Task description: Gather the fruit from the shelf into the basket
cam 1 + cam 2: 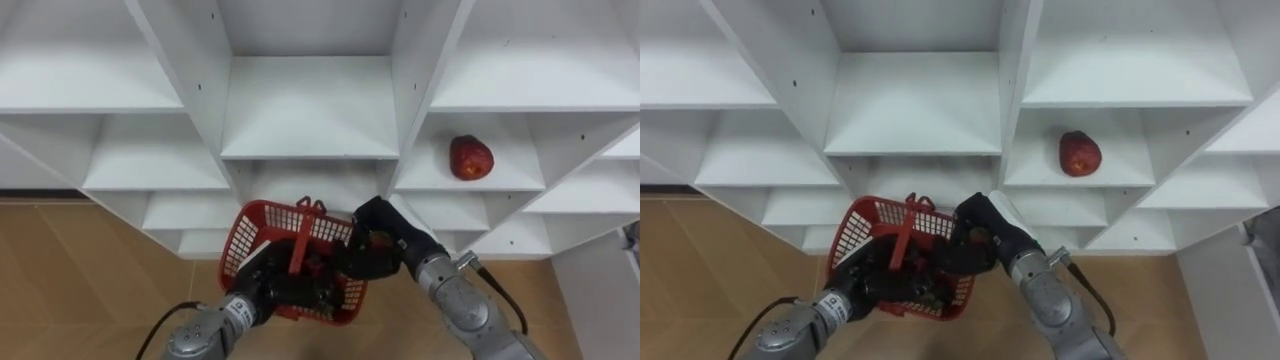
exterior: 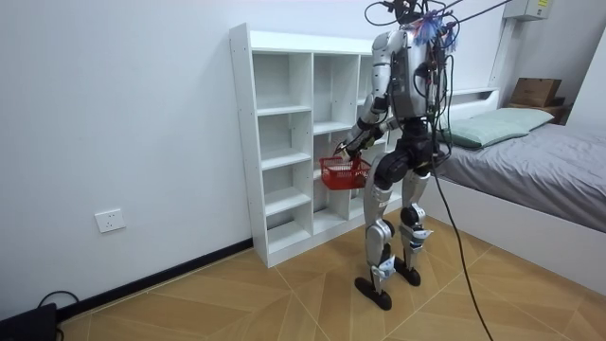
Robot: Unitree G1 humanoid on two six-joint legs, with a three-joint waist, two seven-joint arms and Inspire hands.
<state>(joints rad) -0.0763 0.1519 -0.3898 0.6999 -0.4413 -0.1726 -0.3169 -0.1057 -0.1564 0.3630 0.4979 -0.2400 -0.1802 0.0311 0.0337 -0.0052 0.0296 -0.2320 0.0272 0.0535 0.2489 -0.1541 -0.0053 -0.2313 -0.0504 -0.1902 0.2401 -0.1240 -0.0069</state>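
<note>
The robot stands upright close before the white closet [image 1: 310, 150], with the bed [image 2: 540, 161] behind it at the room view's right. Bare wooden floor [image 2: 237, 294] spreads toward the room view's left.

One red apple [image 1: 471, 158] lies on a shelf in the closet's right column. It sits back from the front edge of the board and apart from both side walls, with free board on each side and open space above it.

The red basket [image 1: 243, 240] is in the air before the middle column, lower than the apple and to its left. Its far rim is near the shelf fronts, but I cannot tell if it touches them. The left hand [image 1: 262, 285] comes from the lower left and is closed on the basket near the lower end of the handle [image 1: 300, 250]. The handle stands up and tilts a little.

The right hand [image 1: 378, 245] is over the basket's right rim, partly inside it and well apart from the apple. This hand is shut, but I cannot tell if it is holding something. What lies in the basket is hidden behind the mesh and the hands.
</note>
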